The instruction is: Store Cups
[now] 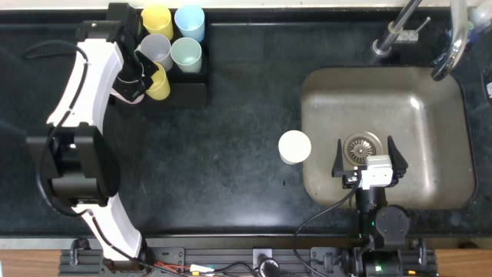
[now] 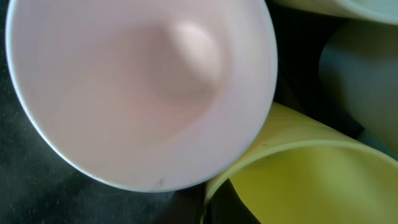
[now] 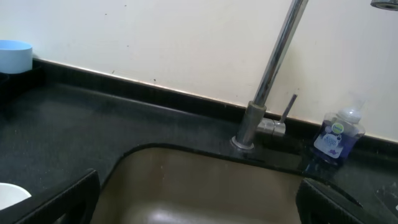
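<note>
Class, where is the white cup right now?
In the top view the white cup sits on the counter beside the sink's left rim, near the right gripper.

— Where are we, do we think?
— We're in a kitchen. At the right of the top view we see a steel sink (image 1: 430,115) set into a dark stone counter (image 1: 215,177), with a tall faucet (image 1: 393,31) behind it.
— And we spot a soap bottle (image 3: 339,134) beside that faucet, plus plastic cups (image 1: 187,55) racked at upper left.

Cups (image 1: 186,54) packed tight in rack (image 1: 188,94); wide passage over counter (image 1: 215,169) between rack and white cup (image 1: 294,146) at sink (image 1: 430,154) edge.
</note>
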